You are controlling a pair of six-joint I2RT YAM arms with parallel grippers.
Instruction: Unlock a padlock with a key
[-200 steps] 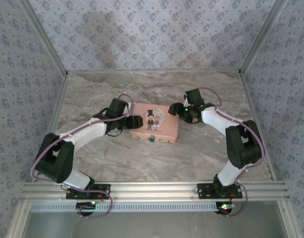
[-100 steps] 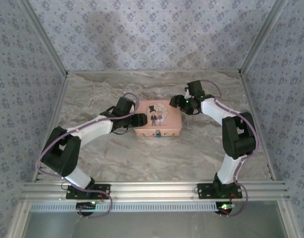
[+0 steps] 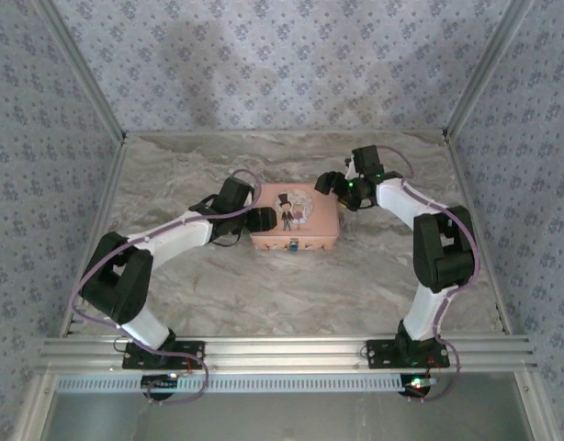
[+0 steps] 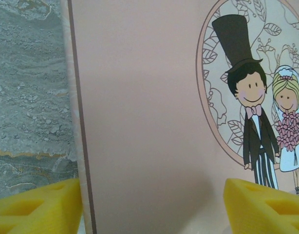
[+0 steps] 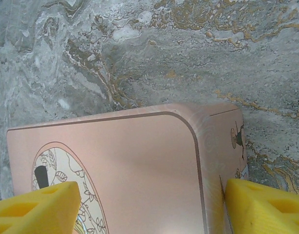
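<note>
The tiny padlock (image 3: pixel 292 246) on the pink tin's (image 3: pixel 314 225) near side looks light, rigid and slippery, best pinched across its body. The left gripper (image 3: pixel 269 219) and right gripper (image 3: pixel 325 183) gape wide.

Tiny blue padlock (image 3: pixel 291 245), pink tin (image 3: pixel 321 220) front.

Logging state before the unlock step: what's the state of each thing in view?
Tin: lid shut, lying flat.
Padlock: at tin's front; shackle too small to judge.
Left gripper: jaws open, over tin's left edge.
Right gripper: jaws open, over tin's far right corner.
</note>
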